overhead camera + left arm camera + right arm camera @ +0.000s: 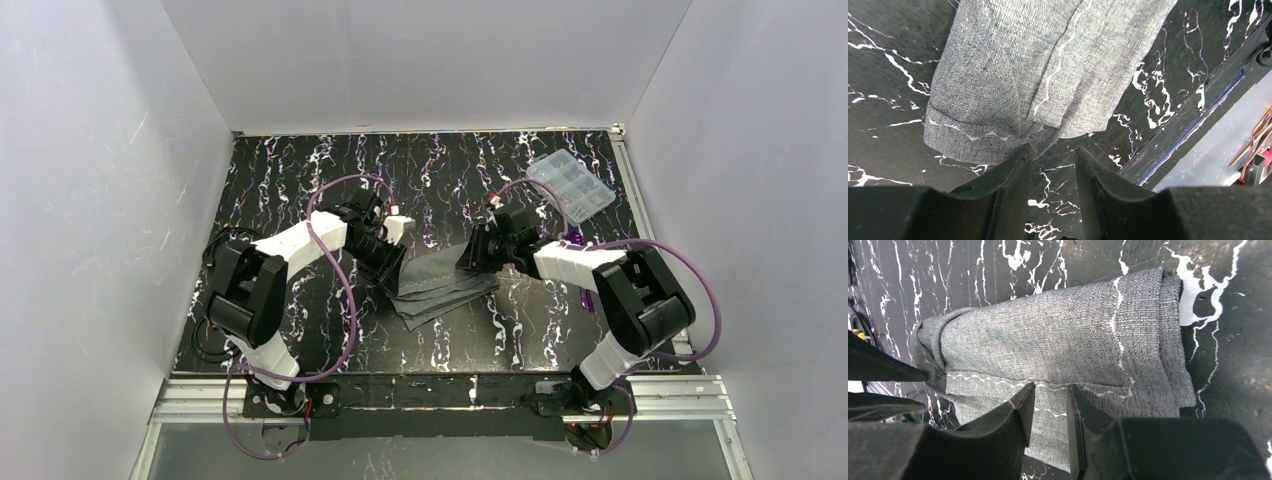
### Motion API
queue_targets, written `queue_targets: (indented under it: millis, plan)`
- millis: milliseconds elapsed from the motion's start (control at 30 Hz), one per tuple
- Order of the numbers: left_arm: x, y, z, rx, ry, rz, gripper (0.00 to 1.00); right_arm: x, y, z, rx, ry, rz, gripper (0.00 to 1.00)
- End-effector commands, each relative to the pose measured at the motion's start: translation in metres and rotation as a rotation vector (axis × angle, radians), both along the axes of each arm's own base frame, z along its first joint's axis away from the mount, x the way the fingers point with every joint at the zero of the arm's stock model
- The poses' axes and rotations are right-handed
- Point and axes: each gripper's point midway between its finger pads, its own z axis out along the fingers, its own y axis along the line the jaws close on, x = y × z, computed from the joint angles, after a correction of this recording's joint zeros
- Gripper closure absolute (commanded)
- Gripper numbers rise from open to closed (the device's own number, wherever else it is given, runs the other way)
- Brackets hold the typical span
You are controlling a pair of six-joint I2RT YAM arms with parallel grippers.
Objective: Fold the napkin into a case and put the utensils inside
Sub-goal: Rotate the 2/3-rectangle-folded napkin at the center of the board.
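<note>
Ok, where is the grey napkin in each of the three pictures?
Top view: napkin, folded, middle of the picture.
Left wrist: napkin, top middle.
Right wrist: napkin, across the centre.
Shared landmark: the black table with white veins, under it in all three.

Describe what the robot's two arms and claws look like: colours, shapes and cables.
The left arm and right arm match: white shells on the links, bulky black joints, purple cables looping alongside. The left claw and right claw are matte black, each with two wedge-shaped fingers tapering to points.
</note>
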Motion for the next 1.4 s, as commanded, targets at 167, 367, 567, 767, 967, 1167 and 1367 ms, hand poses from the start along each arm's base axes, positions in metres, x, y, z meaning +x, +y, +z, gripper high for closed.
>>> queue_targets:
  millis: [167, 367, 567, 767, 967, 1167, 1367]
  plan:
    - [-0.017, 0.007, -0.027, 0.012, 0.059, -0.046, 0.68, 0.006, 0.016, -0.007, 0.103, 0.035, 0.032, 0.63]
    - [-0.015, 0.007, -0.036, 0.009, 0.068, -0.062, 0.72, 0.019, 0.020, 0.023, 0.157, -0.017, 0.009, 0.66]
    - [-0.013, 0.008, -0.032, -0.008, 0.010, -0.091, 0.74, 0.021, 0.054, 0.058, 0.306, 0.007, 0.053, 0.69]
    - [-0.009, 0.017, -0.026, 0.018, -0.091, -0.112, 0.74, 0.013, 0.069, 0.031, 0.356, 0.104, 0.079, 0.72]
    - [0.006, 0.020, -0.024, 0.080, -0.217, -0.149, 0.71, 0.020, 0.039, -0.007, 0.232, 0.125, 0.069, 0.72]
    - [0.021, -0.008, 0.022, -0.040, -0.263, -0.136, 0.57, 0.025, 0.030, -0.005, 0.233, 0.089, 0.086, 0.70]
    - [-0.002, -0.030, 0.070, -0.162, -0.261, -0.259, 0.44, 0.032, 0.023, -0.009, 0.230, 0.075, 0.061, 0.70]
